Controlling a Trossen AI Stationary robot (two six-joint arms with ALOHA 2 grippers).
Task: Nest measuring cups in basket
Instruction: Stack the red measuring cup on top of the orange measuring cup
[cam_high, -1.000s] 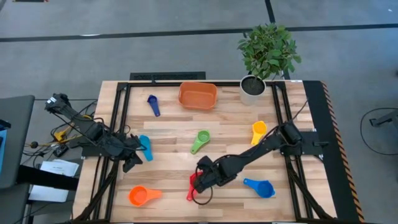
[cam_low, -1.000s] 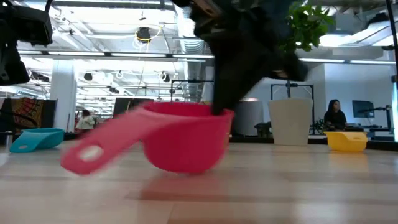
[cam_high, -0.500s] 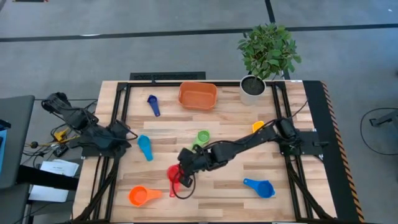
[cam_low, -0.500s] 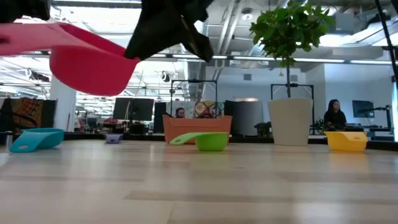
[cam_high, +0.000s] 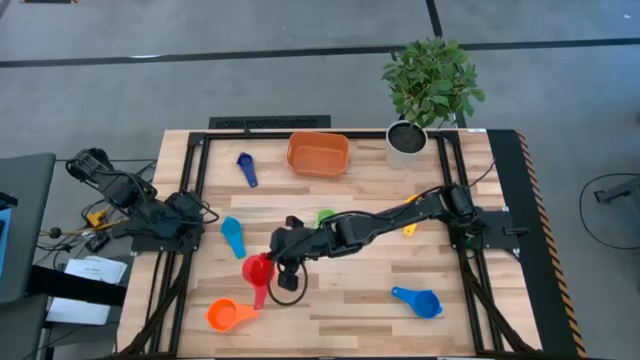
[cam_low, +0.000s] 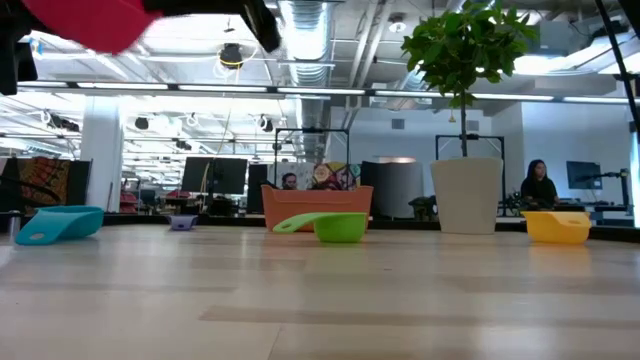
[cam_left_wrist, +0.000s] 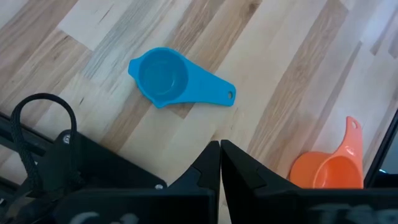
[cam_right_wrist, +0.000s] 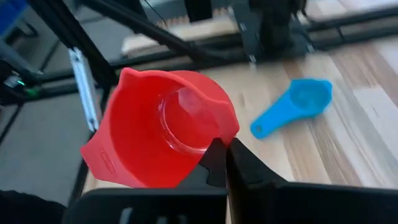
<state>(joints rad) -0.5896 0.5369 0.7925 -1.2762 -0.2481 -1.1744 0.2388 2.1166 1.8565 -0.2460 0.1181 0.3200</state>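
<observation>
My right gripper (cam_high: 272, 262) reaches over the table's middle-left and is shut on the red measuring cup (cam_high: 257, 270), which shows high in the low view (cam_low: 100, 20). My left gripper (cam_high: 196, 228) waits shut at the table's left edge, beside the light blue cup (cam_high: 233, 237). The orange basket (cam_high: 318, 153) stands at the far edge. The navy cup (cam_high: 246, 168), orange cup (cam_high: 228, 315) and blue cup (cam_high: 420, 300) lie on the table. My right arm partly covers the green cup (cam_high: 325, 216) and yellow cup (cam_high: 410, 228). My right gripper (cam_right_wrist: 225, 155) pinches the red cup's wall at the rim (cam_right_wrist: 227, 127), one finger seemingly inside and one outside. It comes slanting from the table's right. The cup is lifted clear of the table, mouth up, with its handle (cam_high: 260, 295) pointing toward the near edge.
A white plant pot (cam_high: 407, 140) with green leaves stands right of the basket at the far edge. Black frame rails run along the table's left and right sides. Bare wood lies between the red cup and the basket and along the near middle.
My right gripper has lifted the red cup off the table and carried it up and toward the table's left, a little toward the far edge. My left gripper has drawn back toward the left edge, away from the light blue cup.
</observation>
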